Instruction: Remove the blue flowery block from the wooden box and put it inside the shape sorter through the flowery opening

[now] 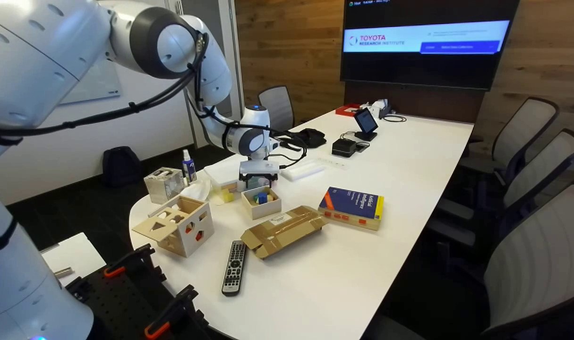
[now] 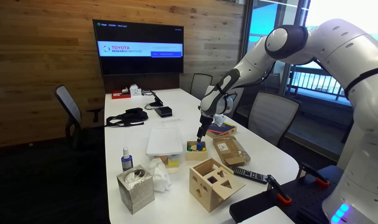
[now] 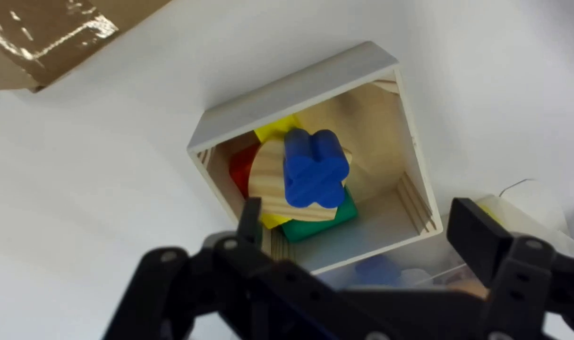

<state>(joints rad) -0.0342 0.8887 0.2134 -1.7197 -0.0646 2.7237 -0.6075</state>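
Observation:
The blue flowery block (image 3: 317,179) lies on a pale wood piece in the wooden box (image 3: 291,97), its clover-shaped end facing the wrist camera. Red, yellow and green pieces lie around it. In both exterior views the block (image 1: 262,197) (image 2: 199,146) shows above the rim of the box (image 1: 268,210) (image 2: 196,156). My gripper (image 3: 362,222) is open and empty, above the box. In an exterior view its fingertips (image 2: 199,139) appear just above the block. The shape sorter (image 1: 197,233) (image 2: 201,189) stands nearer the robot base, its top panel partly slid out, with a clover-shaped opening (image 2: 222,174).
A flattened cardboard box (image 1: 284,229) lies beside the wooden box, with a book (image 1: 350,208) and a remote (image 1: 235,267) near it. A lidded plastic tub (image 2: 165,141), a crumpled tissue (image 2: 160,175), a tissue box (image 2: 136,189) and a spray bottle (image 2: 127,160) stand on the other side.

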